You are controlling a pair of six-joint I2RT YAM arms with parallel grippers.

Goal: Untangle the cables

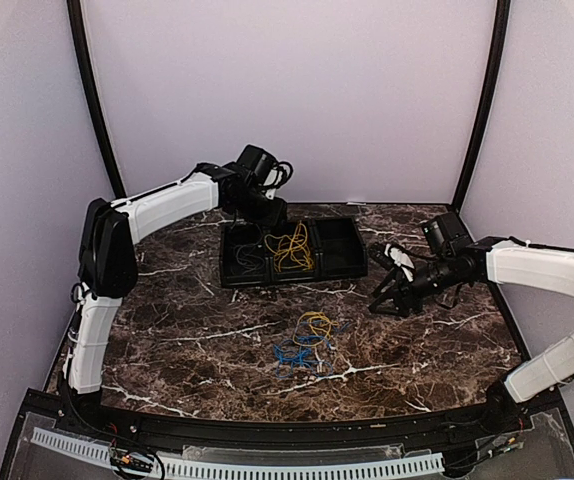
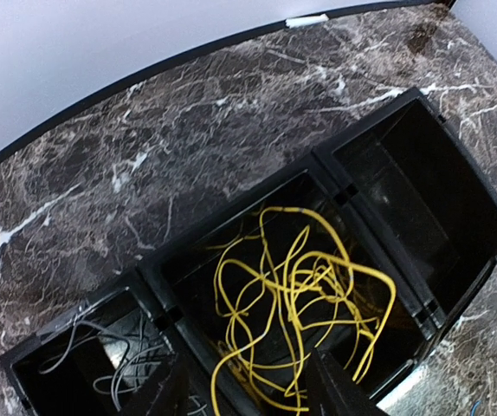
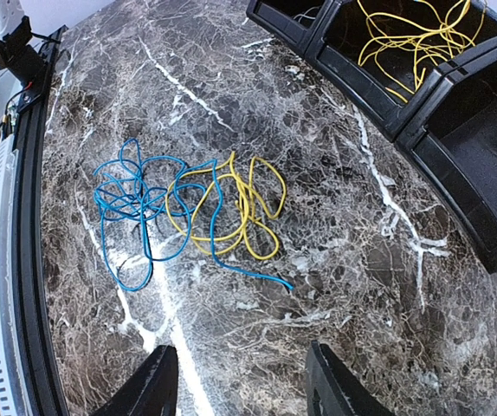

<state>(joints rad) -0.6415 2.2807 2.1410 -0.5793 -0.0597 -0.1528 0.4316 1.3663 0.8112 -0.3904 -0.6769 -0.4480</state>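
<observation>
Mid-sorting: left tool (image 2: 240,377) over far-edge tray (image 1: 345,272), right tool (image 3: 242,351), both open, empty; next, parting yellow-blue cables (image 3: 188,208) toward desk's (image 1: 167,300) near edge.

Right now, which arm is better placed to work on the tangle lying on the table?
The right. The right hand hangs open near the blue-and-yellow tangle on the table; the left hand is over the tray, above yellow cables in its middle compartment.

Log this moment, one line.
left tool: open over tray | yellow cables: loose in tray middle | right tool: open, above table | blue-yellow tangle: on table, not gripped
</observation>
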